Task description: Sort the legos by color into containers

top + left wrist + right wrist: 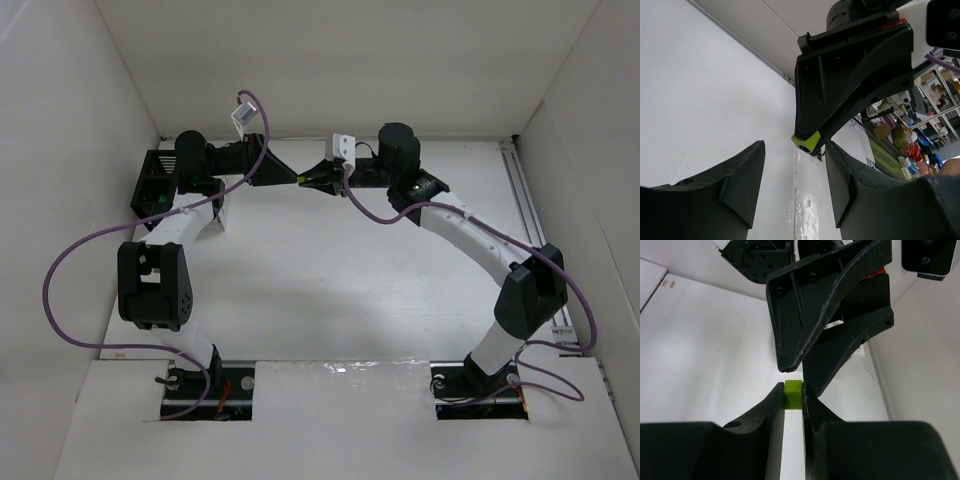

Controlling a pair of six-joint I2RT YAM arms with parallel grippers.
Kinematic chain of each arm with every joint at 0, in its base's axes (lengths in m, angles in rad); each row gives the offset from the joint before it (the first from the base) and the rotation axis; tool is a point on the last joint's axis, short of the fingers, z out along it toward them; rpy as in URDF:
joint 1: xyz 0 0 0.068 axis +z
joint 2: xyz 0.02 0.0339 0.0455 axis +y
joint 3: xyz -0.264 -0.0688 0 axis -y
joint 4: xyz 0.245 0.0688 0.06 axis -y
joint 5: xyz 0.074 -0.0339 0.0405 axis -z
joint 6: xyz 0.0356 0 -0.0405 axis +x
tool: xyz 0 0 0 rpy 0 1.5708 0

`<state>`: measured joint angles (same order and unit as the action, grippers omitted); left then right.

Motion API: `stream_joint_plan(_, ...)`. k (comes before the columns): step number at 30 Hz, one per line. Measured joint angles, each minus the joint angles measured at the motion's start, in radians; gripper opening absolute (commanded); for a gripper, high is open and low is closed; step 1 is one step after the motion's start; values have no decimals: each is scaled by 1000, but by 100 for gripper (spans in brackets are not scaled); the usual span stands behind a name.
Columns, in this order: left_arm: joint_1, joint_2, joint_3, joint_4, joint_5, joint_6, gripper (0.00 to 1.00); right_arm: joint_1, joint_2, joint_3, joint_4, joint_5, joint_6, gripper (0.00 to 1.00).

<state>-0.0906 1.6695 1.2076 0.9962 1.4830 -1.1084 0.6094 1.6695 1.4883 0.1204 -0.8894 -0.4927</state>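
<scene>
I see the black slatted bin half hidden behind my left arm; right claw pinches a yellow-green plastic brick, left claw gapes empty.

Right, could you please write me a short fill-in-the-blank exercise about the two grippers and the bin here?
1. The right gripper is shut on a small ____ lego.
2. The left gripper has its jaws ____, facing that lego.
3. In the top view, the black container sits toward the far ____ side of the table.

Missing words: yellow-green; open; left.
</scene>
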Motion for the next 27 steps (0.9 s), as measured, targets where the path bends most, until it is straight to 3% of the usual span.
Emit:
stream_joint_plan(22, -15, 18, 18, -3, 2, -1, 48, 14, 0, 0, 0, 4, -1, 7)
stream_joint_plan(27, -15, 19, 19, -6, 2, -2, 39, 14, 0, 0, 0, 13, -1, 7)
